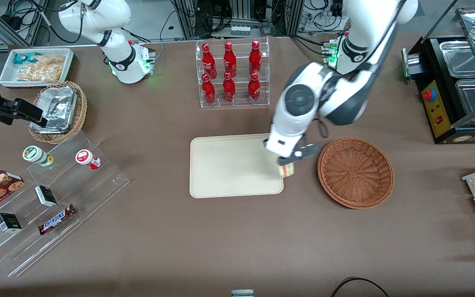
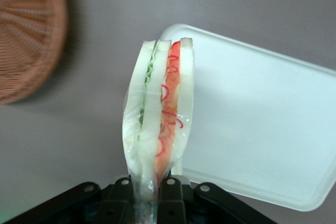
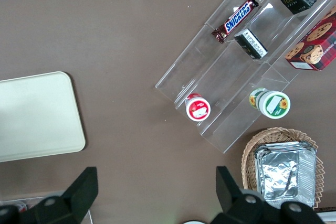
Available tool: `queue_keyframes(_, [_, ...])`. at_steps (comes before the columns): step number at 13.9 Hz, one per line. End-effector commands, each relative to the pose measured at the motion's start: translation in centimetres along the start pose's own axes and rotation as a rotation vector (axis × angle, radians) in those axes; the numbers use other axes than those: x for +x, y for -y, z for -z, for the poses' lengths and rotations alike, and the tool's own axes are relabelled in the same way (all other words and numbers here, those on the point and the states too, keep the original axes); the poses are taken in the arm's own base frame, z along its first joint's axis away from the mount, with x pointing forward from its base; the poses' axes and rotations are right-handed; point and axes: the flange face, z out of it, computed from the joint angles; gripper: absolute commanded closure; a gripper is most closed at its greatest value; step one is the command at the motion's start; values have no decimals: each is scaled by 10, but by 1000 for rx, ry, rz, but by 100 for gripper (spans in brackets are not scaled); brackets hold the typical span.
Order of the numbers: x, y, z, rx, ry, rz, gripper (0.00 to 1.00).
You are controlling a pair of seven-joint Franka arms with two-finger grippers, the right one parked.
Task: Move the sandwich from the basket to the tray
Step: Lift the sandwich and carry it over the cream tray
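One risk outweighs the rest: the end effector [image 1: 291, 160] is clenched on the sandwich [image 1: 287, 170] by its narrow end only, hanging just over the tray [image 1: 229, 165] edge nearest the basket [image 1: 356, 172], so letting go here could tip the wedge off the low rim onto the desk [image 1: 221, 239]. A smaller risk is the slick wrapper sliding between the fingers [image 2: 176, 190] in transit. The brown desk is flat and bare around the tray. The basket sits empty just beside it, and the bottle rack [image 1: 232, 73] stands farther from the camera, well apart, leaving ample room.
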Motion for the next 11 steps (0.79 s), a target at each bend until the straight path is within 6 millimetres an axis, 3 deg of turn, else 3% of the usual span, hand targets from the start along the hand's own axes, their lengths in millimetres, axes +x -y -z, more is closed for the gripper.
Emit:
queue_keyframes(1, [-7,-47,-35,-28,-54,-95,85])
queue_keyframes(5, [-40,-89,-91,-59,-161,-227,85])
queue_keyframes(11, [-61,-105,-119,-85,-163,-275,83])
